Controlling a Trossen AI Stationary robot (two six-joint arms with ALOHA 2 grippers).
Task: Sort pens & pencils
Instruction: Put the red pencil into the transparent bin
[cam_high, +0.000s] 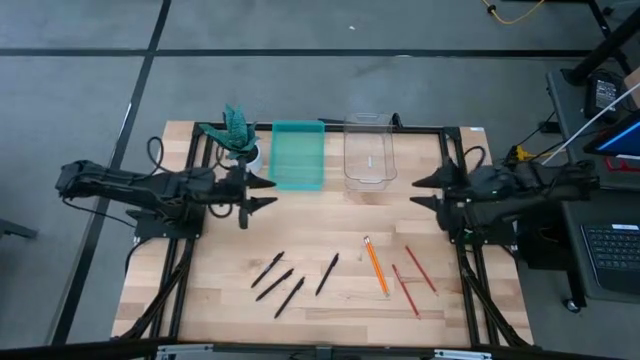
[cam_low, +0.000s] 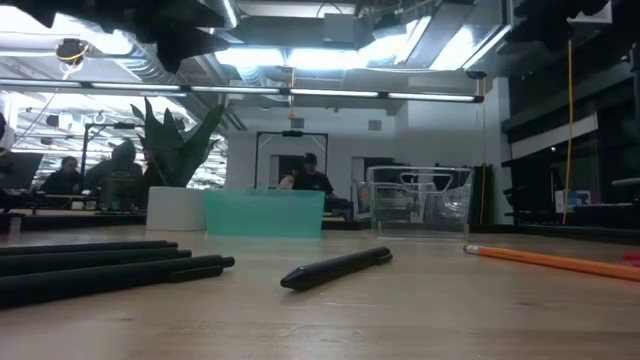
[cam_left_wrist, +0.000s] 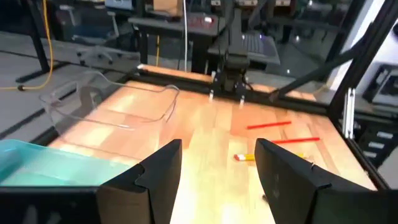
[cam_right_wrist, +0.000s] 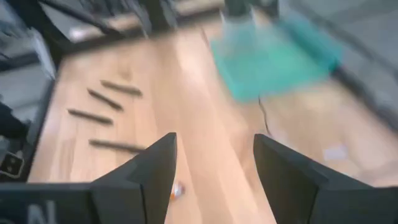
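Four black pens (cam_high: 289, 280) lie flat on the near left part of the table, one (cam_low: 335, 268) apart from the rest. The pencils lie flat near right: orange ones (cam_high: 376, 266) close together, two red ones (cam_high: 420, 268) beside them. My left gripper (cam_high: 268, 193) hovers open at the left side, pointing right, above the table in front of the teal tray. My right gripper (cam_high: 420, 192) hovers open at the right side, pointing left. The left wrist view shows the red pencils (cam_left_wrist: 268, 125) and an orange pencil's end (cam_left_wrist: 244, 157) beyond its open fingers. The right wrist view shows the pens (cam_right_wrist: 106, 99).
A teal tray (cam_high: 298, 155) and a clear tray (cam_high: 368, 152) stand side by side at the far edge. A green plant in a white pot (cam_high: 238, 135) stands left of the teal tray. Bare wood lies between the two arms. People sit in the room behind.
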